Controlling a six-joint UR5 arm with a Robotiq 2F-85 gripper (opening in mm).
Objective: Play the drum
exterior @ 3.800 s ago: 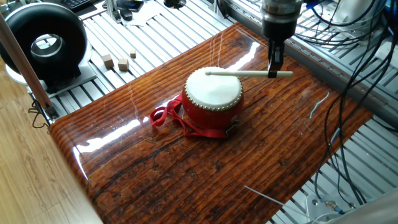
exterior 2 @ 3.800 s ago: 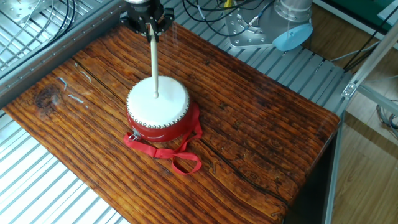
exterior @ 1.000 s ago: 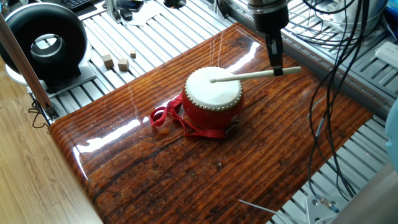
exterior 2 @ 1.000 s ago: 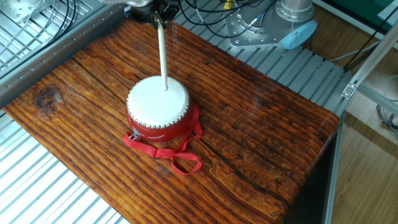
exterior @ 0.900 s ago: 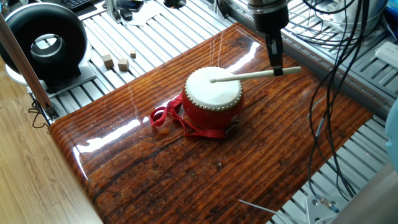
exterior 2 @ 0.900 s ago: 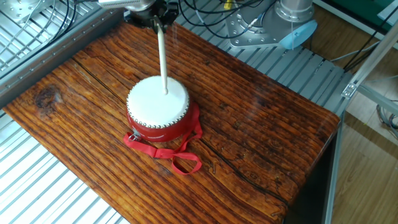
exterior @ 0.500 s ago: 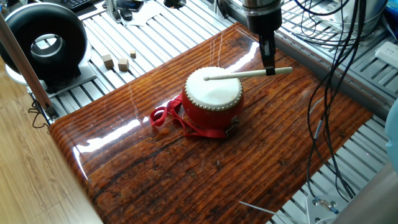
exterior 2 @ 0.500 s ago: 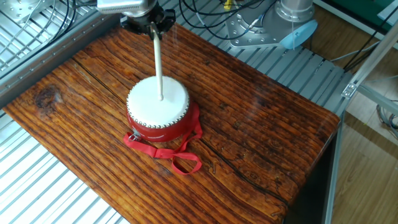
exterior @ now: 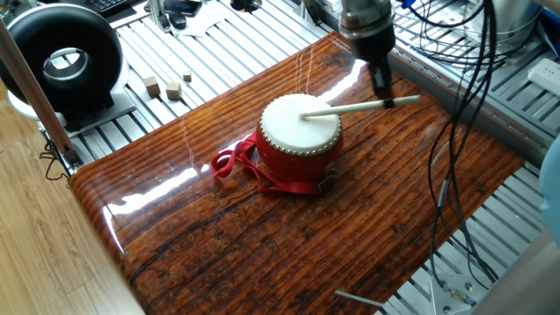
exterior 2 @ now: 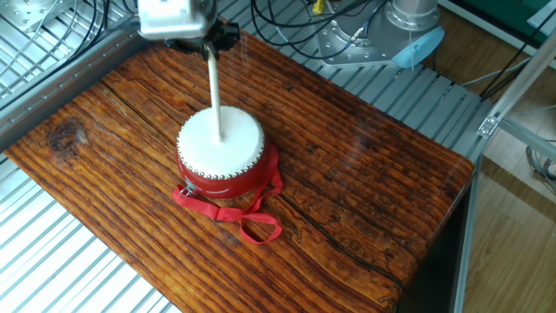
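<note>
The red drum (exterior: 299, 144) with an off-white skin head and studded rim sits near the middle of the wooden table; it also shows in the other fixed view (exterior 2: 221, 152). Its red ribbon strap (exterior: 234, 163) lies loose on the table beside it. My gripper (exterior: 382, 90) is shut on a pale wooden drumstick (exterior: 357, 108) at its far end. The stick reaches over the drum and its tip rests on or just above the skin (exterior 2: 217, 137). In the other view the gripper (exterior 2: 208, 45) stands behind the drum at the table's far edge.
A black ring-shaped device (exterior: 63, 59) stands off the table at the upper left, with small wooden blocks (exterior: 166, 87) near it. Cables (exterior: 477, 96) hang at the right. The wooden table (exterior: 262, 245) has metal slats around it.
The gripper has shifted slightly and tilted the drumstick; its tip has moved down and across the skin between frames, swinging back and forth over the drum head.
</note>
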